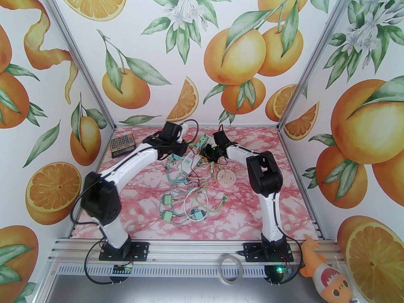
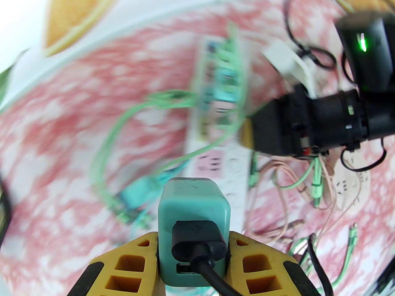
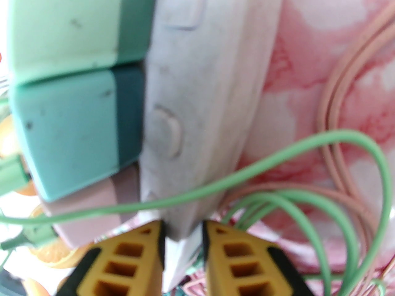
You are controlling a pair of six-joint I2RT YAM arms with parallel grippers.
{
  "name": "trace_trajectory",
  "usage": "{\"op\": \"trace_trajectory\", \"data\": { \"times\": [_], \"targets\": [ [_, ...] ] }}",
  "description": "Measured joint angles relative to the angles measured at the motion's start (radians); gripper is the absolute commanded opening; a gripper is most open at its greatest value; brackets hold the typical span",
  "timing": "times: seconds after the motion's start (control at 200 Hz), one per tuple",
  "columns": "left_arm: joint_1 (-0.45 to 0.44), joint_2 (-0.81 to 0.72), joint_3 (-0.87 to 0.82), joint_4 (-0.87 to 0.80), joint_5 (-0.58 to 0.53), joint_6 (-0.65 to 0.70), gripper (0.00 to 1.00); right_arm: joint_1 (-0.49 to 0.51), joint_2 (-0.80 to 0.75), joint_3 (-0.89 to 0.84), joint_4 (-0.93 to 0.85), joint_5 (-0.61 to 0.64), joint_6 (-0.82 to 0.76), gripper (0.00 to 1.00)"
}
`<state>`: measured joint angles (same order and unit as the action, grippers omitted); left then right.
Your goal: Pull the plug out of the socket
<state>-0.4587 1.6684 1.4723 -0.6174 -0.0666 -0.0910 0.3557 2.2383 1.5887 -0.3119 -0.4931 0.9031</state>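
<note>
A teal, cube-shaped plastic plug with a black cable in its face is clamped between the yellow fingers of the left gripper, held apart from the white plastic socket strip. The strip's edge is pinched by the right gripper, and other plugs are seated in it. The pink-and-white marbled tabletop, strewn with green and pink wires, is enclosed by orange-printed walls. A dark calculator is laid at its back left corner.
</note>
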Motion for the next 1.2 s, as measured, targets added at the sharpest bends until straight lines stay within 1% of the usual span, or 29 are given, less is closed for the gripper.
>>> {"op": "trace_trajectory", "data": {
  "times": [0.13, 0.225, 0.375, 0.48, 0.691, 1.011, 1.201],
  "targets": [
    [0.082, -0.125, -0.121, -0.005, -0.035, -0.044, 0.20, 0.000, 0.001, 0.005, -0.005, 0.000, 0.000, 0.26],
    [0.146, -0.189, -0.202, -0.020, -0.050, -0.085, 0.20, 0.000, 0.002, 0.008, -0.007, 0.000, 0.000, 0.26],
    [0.238, -0.247, -0.301, -0.047, -0.071, -0.134, 0.20, 0.000, 0.006, 0.016, -0.014, 0.000, 0.000, 0.27],
    [0.270, -0.264, -0.343, -0.080, -0.108, -0.151, 0.21, 0.000, 0.007, 0.021, -0.023, 0.000, 0.000, 0.27],
    [0.296, -0.247, -0.401, -0.136, -0.183, -0.180, 0.21, 0.000, 0.008, 0.025, -0.029, 0.000, -0.001, 0.27],
    [0.299, -0.072, -0.402, -0.219, -0.327, -0.191, 0.21, 0.000, 0.014, 0.044, -0.056, 0.003, -0.011, 0.28],
    [0.299, -0.006, -0.391, -0.252, -0.372, -0.190, 0.27, 0.000, 0.016, 0.046, -0.059, 0.003, -0.012, 0.28]
  ]
}}
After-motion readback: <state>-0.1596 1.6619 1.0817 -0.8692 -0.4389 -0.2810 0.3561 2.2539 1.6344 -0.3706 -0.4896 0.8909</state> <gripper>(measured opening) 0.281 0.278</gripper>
